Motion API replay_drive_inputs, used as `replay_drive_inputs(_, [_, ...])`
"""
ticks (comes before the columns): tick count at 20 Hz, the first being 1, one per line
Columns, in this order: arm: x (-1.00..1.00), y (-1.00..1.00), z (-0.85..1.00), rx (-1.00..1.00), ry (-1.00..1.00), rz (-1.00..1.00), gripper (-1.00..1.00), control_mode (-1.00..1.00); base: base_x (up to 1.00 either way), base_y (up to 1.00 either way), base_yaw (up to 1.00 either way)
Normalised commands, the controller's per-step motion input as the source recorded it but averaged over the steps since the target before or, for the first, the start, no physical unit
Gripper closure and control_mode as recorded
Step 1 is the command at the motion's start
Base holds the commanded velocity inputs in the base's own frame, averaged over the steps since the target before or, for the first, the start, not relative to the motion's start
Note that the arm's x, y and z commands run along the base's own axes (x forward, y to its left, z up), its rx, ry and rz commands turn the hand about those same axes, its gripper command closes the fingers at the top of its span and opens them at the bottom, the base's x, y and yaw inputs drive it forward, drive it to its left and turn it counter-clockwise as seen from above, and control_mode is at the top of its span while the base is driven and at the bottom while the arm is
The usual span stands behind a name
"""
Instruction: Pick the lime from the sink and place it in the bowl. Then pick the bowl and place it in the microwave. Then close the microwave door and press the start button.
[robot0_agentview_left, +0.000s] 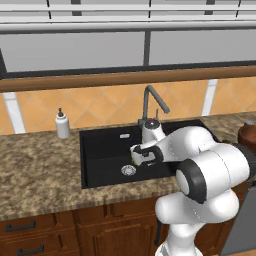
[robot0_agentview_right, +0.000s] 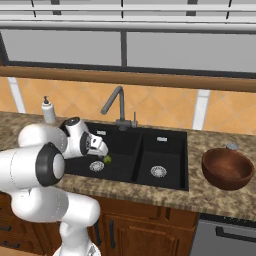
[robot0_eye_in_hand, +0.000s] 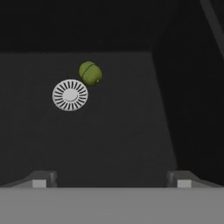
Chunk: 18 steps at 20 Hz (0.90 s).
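Speckled brown granite counter (robot0_agentview_left: 40, 165) under an orange tiled wall (robot0_agentview_left: 100, 105), wooden cabinets (robot0_agentview_right: 150, 230) below. Set into it, black double-basin sink (robot0_agentview_right: 145, 140) with grey curved faucet (robot0_agentview_right: 116, 102) behind at 12 o'clock. White soap dispenser (robot0_agentview_left: 62, 125) standing on the counter at 9 o'clock from the sink, apart from its rim. Brown wooden bowl (robot0_agentview_right: 227, 169) upright on the counter at 3 o'clock from the sink, near but not touching.

Lime (robot0_eye_in_hand: 90, 73) lying on the floor of the left basin, just beside the round steel drain (robot0_eye_in_hand: 70, 95), at about 1 o'clock from it in the hand view; touching or not, cannot tell. Seen from the right base view, lime (robot0_agentview_right: 107, 159) at 3 o'clock of that drain, close under the hand.

Gripper (robot0_eye_in_hand: 111, 179) hanging over the left basin, pointing down, fingers (robot0_eye_in_hand: 183, 179) spread wide, nothing between them, lime well clear at 11 o'clock from the tips.
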Motion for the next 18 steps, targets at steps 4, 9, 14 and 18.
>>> replay_drive_inputs(4, [0.26,0.01,-0.36,0.0,0.0,0.0,-1.0,-1.0,0.0,0.0,0.0])
replay_drive_inputs(9, [0.23,0.06,-0.4,0.0,-0.01,0.0,-1.0,-1.0,0.0,0.0,0.0])
replay_drive_inputs(14, [0.11,0.04,-0.24,0.0,-0.03,0.0,-1.0,-1.0,0.0,0.0,0.0])
replay_drive_inputs(18, [0.11,0.0,-0.07,0.0,-0.01,0.0,-1.0,-1.0,0.0,0.0,0.0])
